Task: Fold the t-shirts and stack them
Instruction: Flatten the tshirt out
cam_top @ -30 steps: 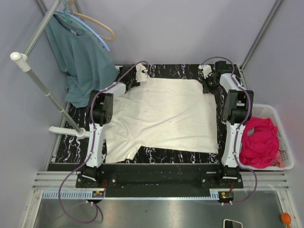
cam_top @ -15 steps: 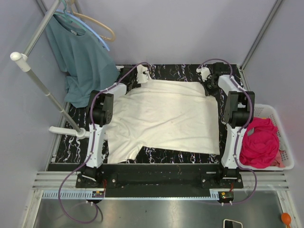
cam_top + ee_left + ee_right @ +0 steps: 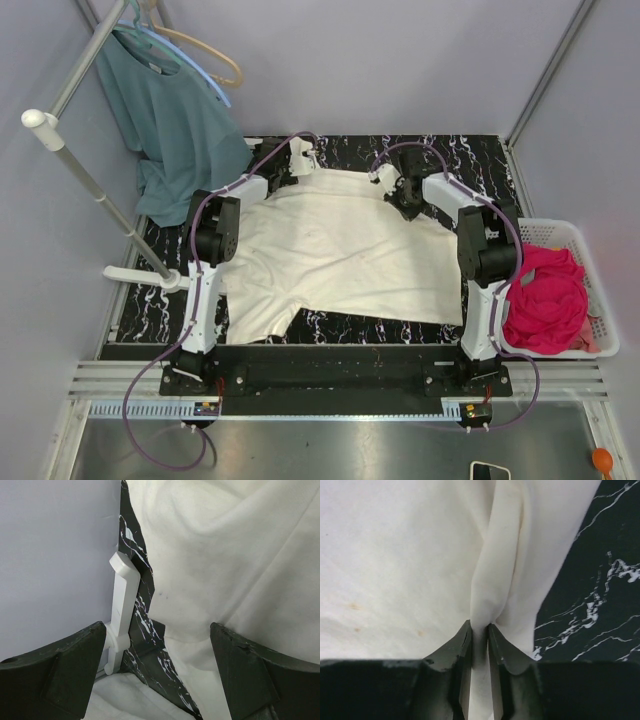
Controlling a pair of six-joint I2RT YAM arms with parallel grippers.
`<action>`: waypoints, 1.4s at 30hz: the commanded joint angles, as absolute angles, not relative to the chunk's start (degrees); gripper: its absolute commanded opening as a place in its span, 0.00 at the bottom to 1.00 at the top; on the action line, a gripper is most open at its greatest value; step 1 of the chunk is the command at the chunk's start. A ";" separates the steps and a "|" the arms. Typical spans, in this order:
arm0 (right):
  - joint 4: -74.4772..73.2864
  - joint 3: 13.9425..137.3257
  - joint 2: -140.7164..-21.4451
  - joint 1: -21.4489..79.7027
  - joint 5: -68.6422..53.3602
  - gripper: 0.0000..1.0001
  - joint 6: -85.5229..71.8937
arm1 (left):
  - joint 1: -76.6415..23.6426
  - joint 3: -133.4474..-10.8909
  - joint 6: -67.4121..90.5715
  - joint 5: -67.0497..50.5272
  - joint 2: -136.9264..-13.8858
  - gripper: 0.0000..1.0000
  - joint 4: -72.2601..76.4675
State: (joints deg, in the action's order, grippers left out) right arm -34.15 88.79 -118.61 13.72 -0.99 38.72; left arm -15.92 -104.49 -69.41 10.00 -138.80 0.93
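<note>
My right jaws are pinched shut on a raised ridge of the cream t-shirt point(image 3: 340, 250), taken from its far edge. That edge is lifted a little and drawn in over the body of the shirt. The rest of the shirt lies spread flat across the black marbled counter point(image 3: 470, 155), with one sleeve at the near left. My left jaws stand wide over the far left corner, gripping nothing. The cloth lies below and to the right of them, and the white foot of the clothes rack stands on the counter's edge just beside it.

As I judge it, the step in hand is the first fold. To do it well, I should close the left jaws on their corner before the right side travels further, so both far corners come across together and the crease runs straight. The right pinch holds only a thin ridge, so I would carry it low and slowly. I would set it down flat rather than drop it, or the soft cloth will bunch and slide.

The pink t-shirt point(image 3: 545, 300) waits crumpled in the white basket point(image 3: 560, 226) on the right, well apart from the fold.

I can read no writing, brand or label anywhere. The cream cloth is plain, apart from a few faint brown specks.
</note>
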 commanded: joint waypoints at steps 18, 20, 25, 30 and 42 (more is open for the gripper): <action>-33.40 89.82 -113.73 15.38 3.78 0.64 35.51 | -16.52 -99.58 -68.99 10.20 -135.88 0.90 -2.64; -33.31 90.52 -113.64 15.12 3.08 0.64 34.28 | -16.52 -99.23 -69.08 10.11 -135.62 0.90 -2.55; -33.05 92.90 -114.96 12.31 -2.36 0.65 29.45 | -16.52 -98.53 -69.34 10.28 -135.35 0.90 -2.37; -33.22 96.94 -117.59 5.91 -11.32 0.65 22.26 | -16.52 -97.56 -69.70 10.37 -134.91 0.89 -2.29; -37.26 100.98 -122.17 2.90 -21.09 0.62 21.27 | -16.52 -96.94 -71.10 11.43 -135.18 0.89 -1.84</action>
State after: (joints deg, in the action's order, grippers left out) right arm -35.33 98.65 -120.84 2.26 -15.18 22.50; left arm -16.40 -98.74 -71.18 10.98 -135.48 1.93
